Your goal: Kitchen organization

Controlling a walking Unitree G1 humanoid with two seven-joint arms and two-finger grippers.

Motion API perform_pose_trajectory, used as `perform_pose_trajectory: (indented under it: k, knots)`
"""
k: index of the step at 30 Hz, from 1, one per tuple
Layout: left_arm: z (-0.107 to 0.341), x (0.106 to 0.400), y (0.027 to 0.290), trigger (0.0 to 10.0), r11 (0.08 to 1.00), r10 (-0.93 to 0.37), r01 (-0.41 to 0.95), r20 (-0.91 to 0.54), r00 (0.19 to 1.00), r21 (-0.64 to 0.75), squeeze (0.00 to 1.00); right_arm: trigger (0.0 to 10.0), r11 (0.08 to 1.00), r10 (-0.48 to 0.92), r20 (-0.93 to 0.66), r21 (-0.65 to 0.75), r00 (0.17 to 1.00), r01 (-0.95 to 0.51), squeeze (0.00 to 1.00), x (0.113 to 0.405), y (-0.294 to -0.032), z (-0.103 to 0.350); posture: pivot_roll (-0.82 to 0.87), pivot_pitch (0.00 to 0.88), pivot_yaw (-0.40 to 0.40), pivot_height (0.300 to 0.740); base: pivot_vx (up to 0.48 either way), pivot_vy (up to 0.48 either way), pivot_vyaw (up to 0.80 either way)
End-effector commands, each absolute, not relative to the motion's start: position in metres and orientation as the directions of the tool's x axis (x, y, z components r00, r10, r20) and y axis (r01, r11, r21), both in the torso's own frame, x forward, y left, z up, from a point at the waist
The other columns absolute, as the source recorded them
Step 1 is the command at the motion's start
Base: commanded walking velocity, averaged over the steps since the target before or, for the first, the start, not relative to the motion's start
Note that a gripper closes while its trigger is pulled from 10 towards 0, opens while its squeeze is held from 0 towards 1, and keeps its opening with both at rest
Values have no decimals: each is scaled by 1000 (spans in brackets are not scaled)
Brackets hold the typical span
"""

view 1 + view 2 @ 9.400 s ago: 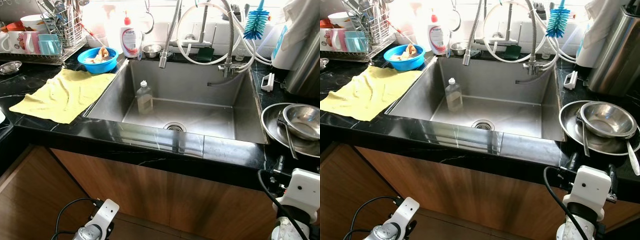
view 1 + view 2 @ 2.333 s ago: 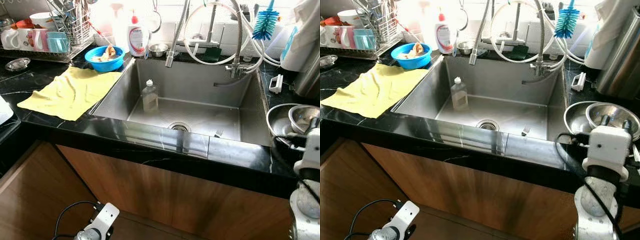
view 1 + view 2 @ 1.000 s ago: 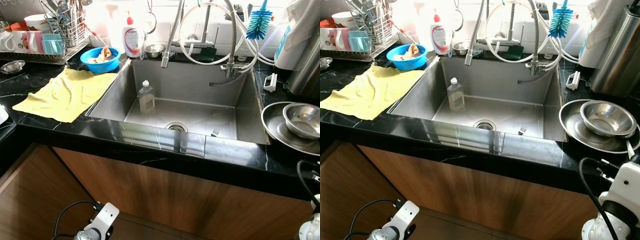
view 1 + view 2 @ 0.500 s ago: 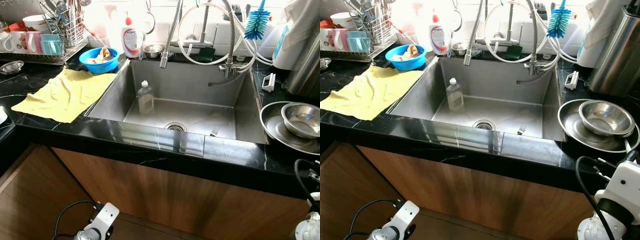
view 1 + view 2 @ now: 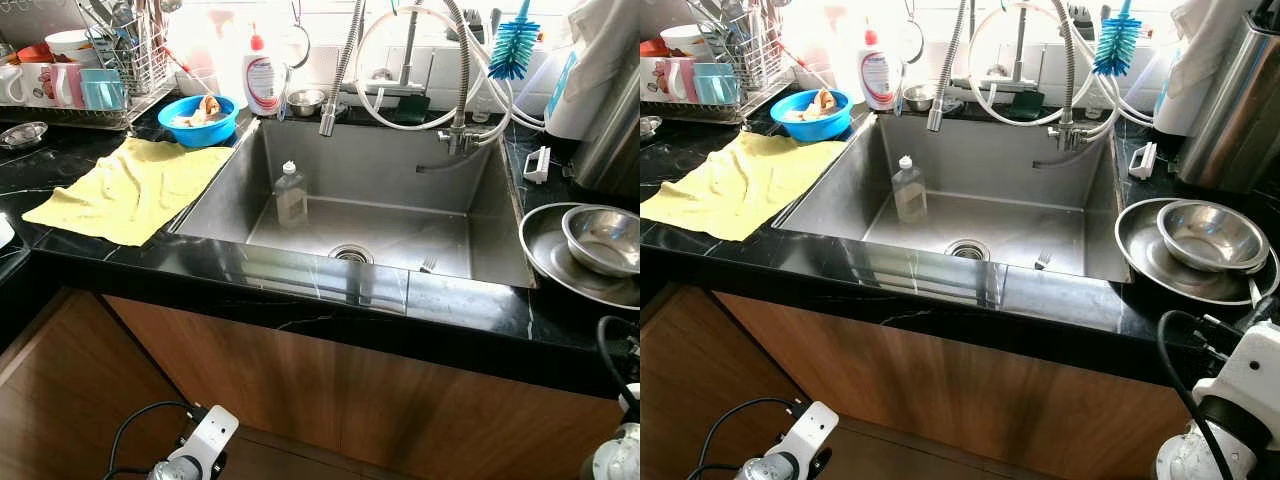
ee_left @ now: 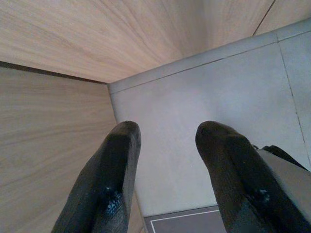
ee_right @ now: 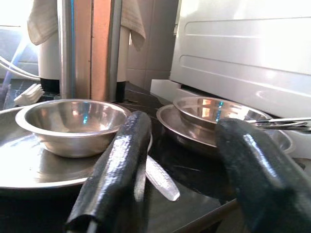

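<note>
— Black marble tabletop (image 5: 470, 310), steel sink (image 5: 480, 215) at centre. What's inside?

— Bottle (image 5: 291, 194) standing left of the drain, fork (image 5: 429, 264) at the front right.

— And elsewhere?

— Blue bowl (image 5: 202, 119) holding scraps, upper left. Steel bowl (image 5: 1213, 236) on a plate (image 5: 1145, 262), right edge.

— End effectors?

— Right end effector (image 7: 182, 170) spread wide, empty, level with that plate. Left end effector (image 6: 167, 167) wide too, low by the cabinet.

Both head cameras look down from above onto the steel sink (image 5: 380, 200) and black worktop (image 5: 470, 305). The right wrist camera sits low at worktop level, close to the steel bowl (image 7: 73, 124). The left wrist camera faces the floor (image 6: 209, 111).
</note>
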State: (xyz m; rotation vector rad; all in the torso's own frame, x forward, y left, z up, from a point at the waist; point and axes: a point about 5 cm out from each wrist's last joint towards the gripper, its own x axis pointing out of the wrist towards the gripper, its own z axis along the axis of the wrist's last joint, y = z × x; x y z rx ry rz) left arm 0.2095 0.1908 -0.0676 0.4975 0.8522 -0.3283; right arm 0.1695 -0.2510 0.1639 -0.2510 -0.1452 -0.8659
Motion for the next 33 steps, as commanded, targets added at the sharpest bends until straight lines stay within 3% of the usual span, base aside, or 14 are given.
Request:
perform_pose_trajectory:
  k: [1, 14, 33]
  knots:
    - [-69, 207, 195, 10000, 824, -74, 484, -790, 609, 295, 0, 10000, 622, -757, 167, -112, 631, 775, 0, 166, -244, 157, -139, 0, 45, 740, 0, 0, 0]
    - [-69, 206, 194, 10000, 823, -75, 486, -792, 606, 294, 0, 10000, 622, -757, 155, -126, 635, 773, 0, 163, -243, 151, -139, 0, 44, 740, 0, 0, 0]
    - [-69, 206, 195, 10000, 823, -71, 484, -791, 607, 297, 0, 10000, 596, -803, 33, 30, 595, 802, 0, 161, -251, 136, -136, 0, 43, 740, 0, 0, 0]
